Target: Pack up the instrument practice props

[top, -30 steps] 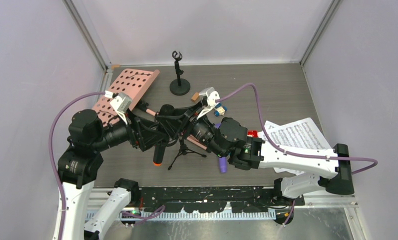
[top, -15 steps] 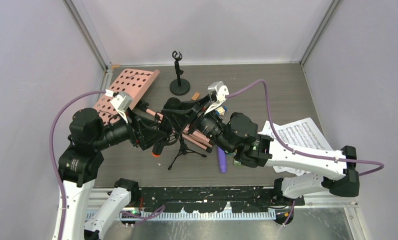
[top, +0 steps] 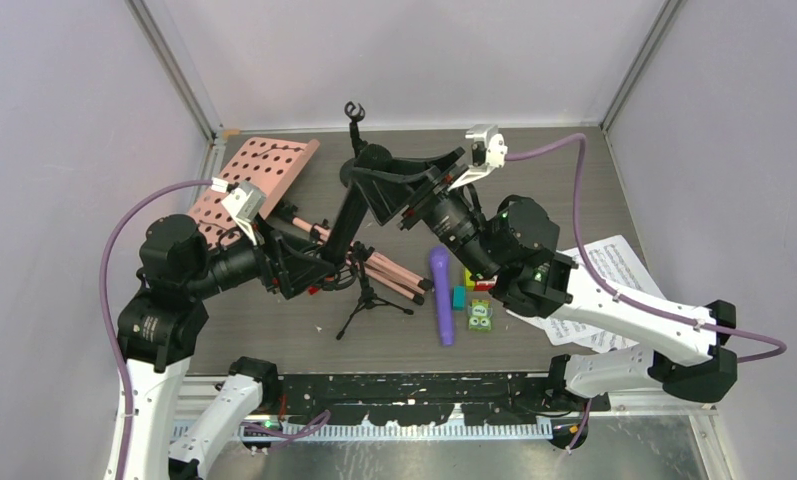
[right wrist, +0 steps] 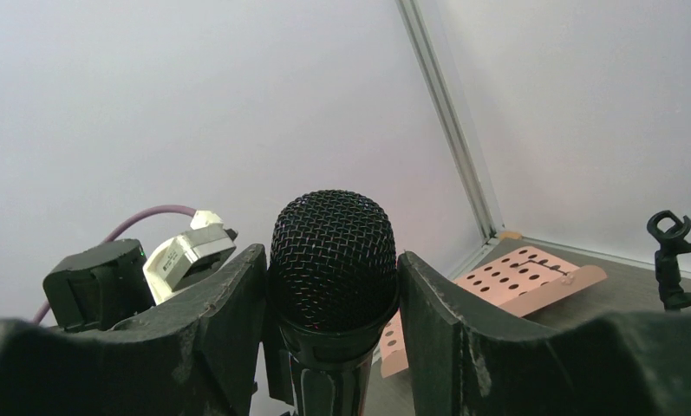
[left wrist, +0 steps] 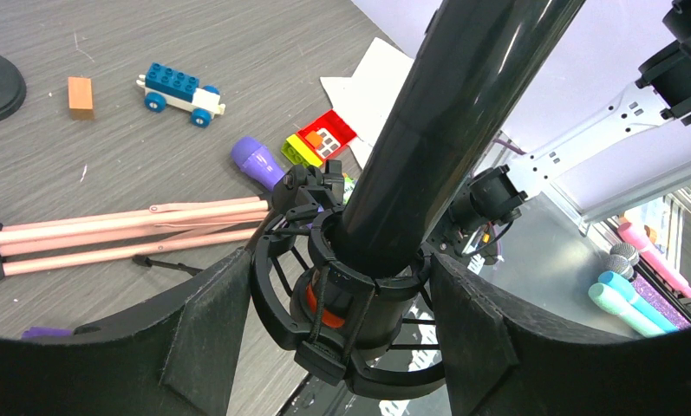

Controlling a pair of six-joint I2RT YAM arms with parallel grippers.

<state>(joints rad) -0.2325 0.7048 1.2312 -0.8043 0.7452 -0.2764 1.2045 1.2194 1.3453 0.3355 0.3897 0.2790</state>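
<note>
Right end effector (right wrist: 331, 260) is clamping the black orange-tipped microphone (top: 347, 215) just under its mesh head, lifting it at a slant above the desk (top: 574, 180).
Left end effector (left wrist: 346, 299) is squeezing the black mic support (left wrist: 277, 286) ringing the orange tip. The best play looks like pulling straight along the shaft, bracing the support.

Black mic (right wrist: 333, 251) clamped betw. fingers (right wrist: 211, 321), mesh head up; pink perforated holder (right wrist: 524, 282) & mic support (right wrist: 671, 260) beyond.
</note>
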